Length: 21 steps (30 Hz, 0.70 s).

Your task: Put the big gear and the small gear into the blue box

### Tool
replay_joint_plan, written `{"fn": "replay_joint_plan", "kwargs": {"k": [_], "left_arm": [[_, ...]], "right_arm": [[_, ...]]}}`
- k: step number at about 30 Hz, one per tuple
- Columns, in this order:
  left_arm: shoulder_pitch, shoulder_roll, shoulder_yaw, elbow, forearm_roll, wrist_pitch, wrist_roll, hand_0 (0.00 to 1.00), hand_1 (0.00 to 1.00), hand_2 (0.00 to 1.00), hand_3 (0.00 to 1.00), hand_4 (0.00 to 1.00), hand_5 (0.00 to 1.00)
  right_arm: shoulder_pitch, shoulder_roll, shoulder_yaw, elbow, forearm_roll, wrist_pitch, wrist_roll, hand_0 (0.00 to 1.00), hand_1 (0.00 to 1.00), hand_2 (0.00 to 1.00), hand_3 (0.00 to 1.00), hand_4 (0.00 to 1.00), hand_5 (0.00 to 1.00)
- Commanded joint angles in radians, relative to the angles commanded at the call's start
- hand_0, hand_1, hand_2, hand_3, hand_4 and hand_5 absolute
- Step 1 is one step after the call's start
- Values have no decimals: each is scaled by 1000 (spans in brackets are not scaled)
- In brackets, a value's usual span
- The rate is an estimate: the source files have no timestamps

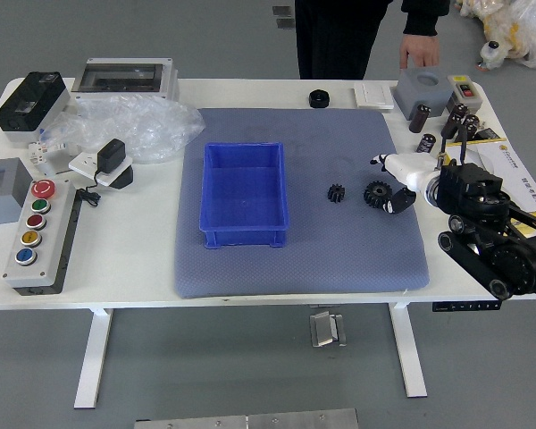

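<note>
My right hand [389, 182] reaches in from the right, its fingers spread around the right side of the big black gear [376, 194], holding nothing that I can make out. A small black gear [336, 193] lies to the left of the big one on the blue-grey mat. Further left on the same mat stands the blue box [244, 189], with nothing visible inside. The left arm is out of view.
A black round part [319, 98] lies at the mat's far edge. Clear plastic wrap [138, 125] and a button panel [43, 234] are on the left. A person's hand [419, 50] rests at the far edge beside a grey block [423, 88].
</note>
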Motion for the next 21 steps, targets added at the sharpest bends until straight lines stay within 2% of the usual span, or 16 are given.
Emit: {"fn": "replay_joint_plan", "kwargs": {"k": [21], "left_arm": [[-3, -3, 0, 0, 0, 0, 0, 850, 820, 799, 822, 680, 300]], "right_arm": [[-3, 41, 26, -52, -26, -10, 4, 704, 639, 741, 827, 841, 186]]}}
